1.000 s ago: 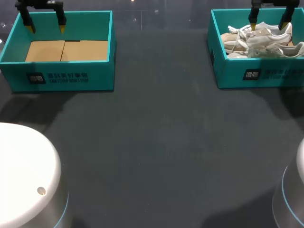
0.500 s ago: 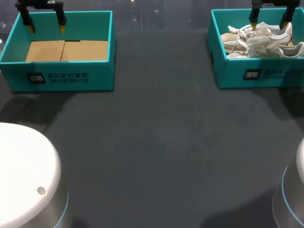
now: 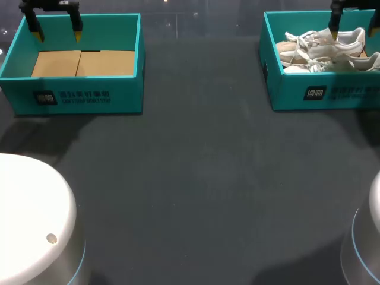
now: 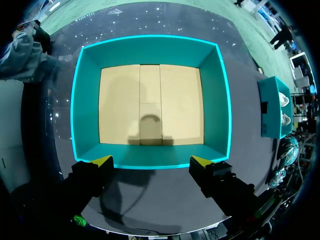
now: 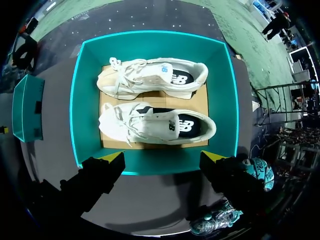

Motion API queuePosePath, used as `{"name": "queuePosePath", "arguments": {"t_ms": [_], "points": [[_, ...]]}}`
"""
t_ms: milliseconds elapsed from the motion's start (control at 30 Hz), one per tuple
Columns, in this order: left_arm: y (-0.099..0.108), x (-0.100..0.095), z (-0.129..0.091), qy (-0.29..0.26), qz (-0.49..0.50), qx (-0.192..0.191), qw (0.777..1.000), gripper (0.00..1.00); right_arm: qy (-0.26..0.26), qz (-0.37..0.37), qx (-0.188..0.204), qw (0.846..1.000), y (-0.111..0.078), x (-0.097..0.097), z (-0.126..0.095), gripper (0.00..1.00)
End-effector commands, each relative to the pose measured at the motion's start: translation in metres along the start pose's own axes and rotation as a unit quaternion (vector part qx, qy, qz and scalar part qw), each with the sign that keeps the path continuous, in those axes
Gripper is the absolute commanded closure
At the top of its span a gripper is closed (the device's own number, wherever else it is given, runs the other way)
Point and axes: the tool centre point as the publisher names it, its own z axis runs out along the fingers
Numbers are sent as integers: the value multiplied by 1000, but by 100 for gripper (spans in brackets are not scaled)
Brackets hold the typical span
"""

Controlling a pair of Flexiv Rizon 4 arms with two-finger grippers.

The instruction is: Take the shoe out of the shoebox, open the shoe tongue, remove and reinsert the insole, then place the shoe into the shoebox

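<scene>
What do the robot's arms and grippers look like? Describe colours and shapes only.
The left gripper and right gripper match: each has two blocky black fingers ending in a bright yellow, wedge-shaped tip. In the head view, the left arm shows as a rounded white housing with a thin blue ring lower down.

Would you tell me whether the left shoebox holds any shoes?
No, the left shoebox shows only its bare cardboard floor.
</scene>
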Motion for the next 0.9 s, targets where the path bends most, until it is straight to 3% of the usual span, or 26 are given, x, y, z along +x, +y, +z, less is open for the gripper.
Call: {"name": "queuePosePath", "arguments": {"t_ms": [33, 467, 900], "points": [[0, 0, 0, 0, 0, 0, 1000, 0, -8, 4, 4, 1000, 6, -12, 8, 0], [0, 0, 0, 0, 0, 0, 1000, 0, -21, 41, 21, 999, 16, -65, 48, 0], [0, 0, 0, 0, 0, 0, 1000, 0, -23, 46, 22, 998, 23, -85, 75, 0]]}}
